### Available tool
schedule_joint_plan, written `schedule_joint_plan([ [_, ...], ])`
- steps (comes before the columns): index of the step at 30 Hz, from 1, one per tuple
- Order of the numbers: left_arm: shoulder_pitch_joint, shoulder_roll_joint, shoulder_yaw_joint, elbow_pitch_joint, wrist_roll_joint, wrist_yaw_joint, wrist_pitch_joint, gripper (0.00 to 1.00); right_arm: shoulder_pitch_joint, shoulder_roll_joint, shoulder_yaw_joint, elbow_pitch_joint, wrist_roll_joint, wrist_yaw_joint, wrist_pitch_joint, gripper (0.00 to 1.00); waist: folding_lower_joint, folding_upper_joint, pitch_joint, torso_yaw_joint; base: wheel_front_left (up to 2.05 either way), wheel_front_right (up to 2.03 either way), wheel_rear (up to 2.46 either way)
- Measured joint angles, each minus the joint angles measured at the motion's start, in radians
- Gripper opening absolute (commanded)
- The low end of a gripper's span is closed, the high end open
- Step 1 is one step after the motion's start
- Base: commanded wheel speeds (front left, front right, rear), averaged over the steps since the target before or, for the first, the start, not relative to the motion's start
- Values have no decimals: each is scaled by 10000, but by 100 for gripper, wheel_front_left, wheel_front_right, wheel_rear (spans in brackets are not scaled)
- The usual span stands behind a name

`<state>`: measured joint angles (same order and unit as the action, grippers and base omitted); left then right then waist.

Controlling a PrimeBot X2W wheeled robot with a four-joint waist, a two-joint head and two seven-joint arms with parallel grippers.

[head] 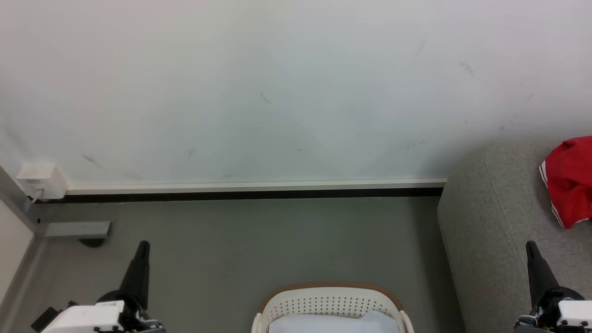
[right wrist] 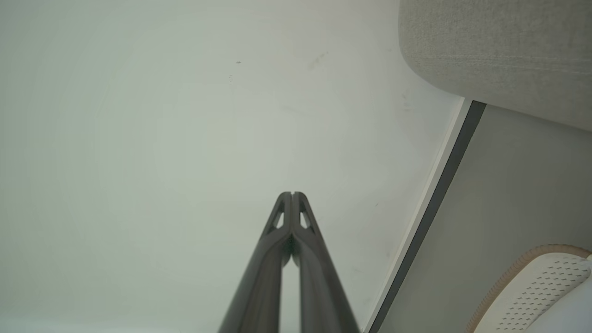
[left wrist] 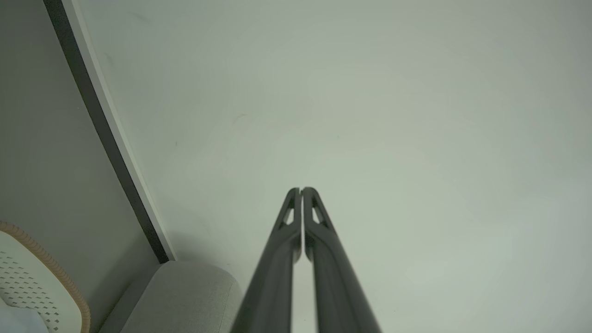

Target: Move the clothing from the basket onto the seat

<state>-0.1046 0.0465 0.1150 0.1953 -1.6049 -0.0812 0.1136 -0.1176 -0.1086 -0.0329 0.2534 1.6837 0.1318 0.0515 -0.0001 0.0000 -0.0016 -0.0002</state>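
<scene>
The basket (head: 329, 303) is cut by the near edge of the head view: its far wall shows, and the rest is outside. A pale thing (head: 333, 323) lies inside it; what it is I cannot tell. The red clothing (head: 571, 180) and the seat (head: 490, 222) are cut by the right edge.

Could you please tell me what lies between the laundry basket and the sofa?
A bare strip of grey floor lies between the basket and the sofa. The head view shows it most plainly.
</scene>
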Motion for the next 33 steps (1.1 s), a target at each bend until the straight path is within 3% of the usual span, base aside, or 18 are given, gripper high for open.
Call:
schedule_joint_plan([
  [33, -1, 0, 0, -2, -2, 0, 0, 0, 0, -134, 176, -12, 136, 0, -144, 0, 0, 0, 0, 0, 0, 0, 0],
])
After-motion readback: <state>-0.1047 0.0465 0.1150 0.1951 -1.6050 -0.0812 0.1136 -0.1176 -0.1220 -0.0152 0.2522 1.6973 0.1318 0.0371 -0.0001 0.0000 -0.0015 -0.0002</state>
